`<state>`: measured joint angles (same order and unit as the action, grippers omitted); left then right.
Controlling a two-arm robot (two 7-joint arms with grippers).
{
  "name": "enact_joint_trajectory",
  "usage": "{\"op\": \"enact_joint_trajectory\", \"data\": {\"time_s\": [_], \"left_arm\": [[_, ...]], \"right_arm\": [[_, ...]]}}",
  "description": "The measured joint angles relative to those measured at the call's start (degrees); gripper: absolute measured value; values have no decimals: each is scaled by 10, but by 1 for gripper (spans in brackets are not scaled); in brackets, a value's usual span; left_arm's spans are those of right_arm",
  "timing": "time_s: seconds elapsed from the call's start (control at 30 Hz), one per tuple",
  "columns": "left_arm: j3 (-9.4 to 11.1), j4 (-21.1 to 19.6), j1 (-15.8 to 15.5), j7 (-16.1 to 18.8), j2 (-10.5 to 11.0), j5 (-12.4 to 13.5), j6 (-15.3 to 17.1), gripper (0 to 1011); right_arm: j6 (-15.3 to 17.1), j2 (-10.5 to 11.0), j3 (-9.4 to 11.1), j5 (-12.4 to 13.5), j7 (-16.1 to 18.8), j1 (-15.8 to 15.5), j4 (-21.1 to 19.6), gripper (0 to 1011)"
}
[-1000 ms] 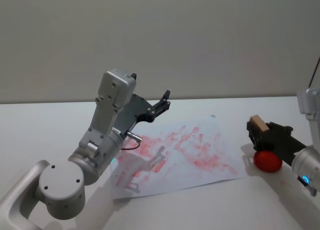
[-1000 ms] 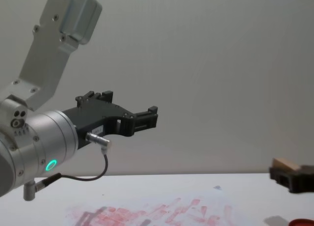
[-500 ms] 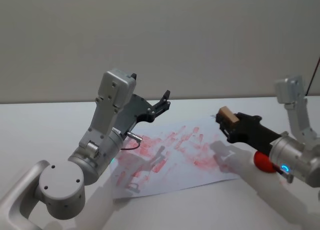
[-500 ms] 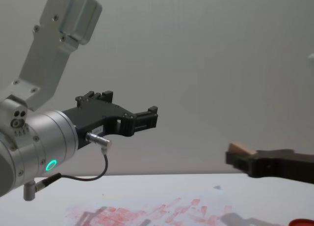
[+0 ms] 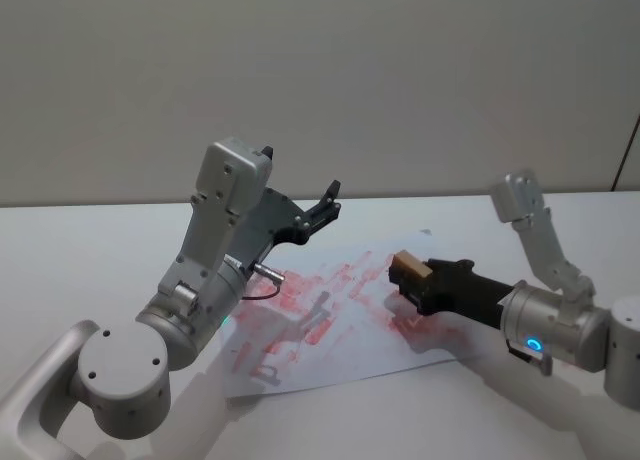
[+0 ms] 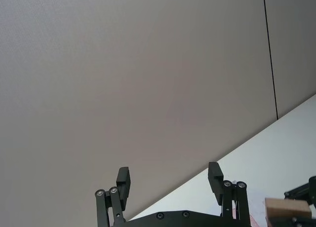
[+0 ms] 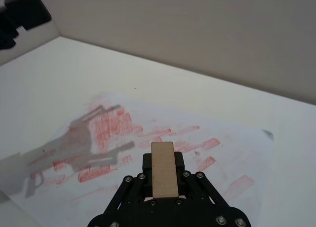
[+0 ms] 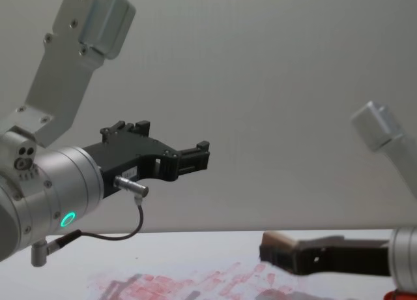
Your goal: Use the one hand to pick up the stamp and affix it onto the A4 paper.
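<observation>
Stamp [image 5: 409, 266] gripped by right hand [image 5: 408, 284], apparently just above A4 paper [image 5: 330, 365]; left hand [image 5: 332, 200] wide.

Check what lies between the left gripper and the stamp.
Nothing stands there. In the head view the A4 paper lies below that stretch; the left gripper hangs open above it, the right gripper clamps the stamp.

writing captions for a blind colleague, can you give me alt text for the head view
The right gripper, reaching in from the right, holds the small wooden stamp over the red-smudged A4 paper on a white table. The left gripper hangs raised, open and empty, to the left.
</observation>
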<state>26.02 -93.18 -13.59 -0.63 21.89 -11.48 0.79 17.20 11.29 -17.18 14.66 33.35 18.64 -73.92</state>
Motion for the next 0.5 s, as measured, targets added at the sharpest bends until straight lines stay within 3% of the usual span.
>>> {"op": "enact_joint_trajectory", "data": {"time_s": [0.5], "left_arm": [[0,0,0,0,0,0,0,1001]], "right_arm": [[44,-14,-20,-47,19,29,60,219]]}}
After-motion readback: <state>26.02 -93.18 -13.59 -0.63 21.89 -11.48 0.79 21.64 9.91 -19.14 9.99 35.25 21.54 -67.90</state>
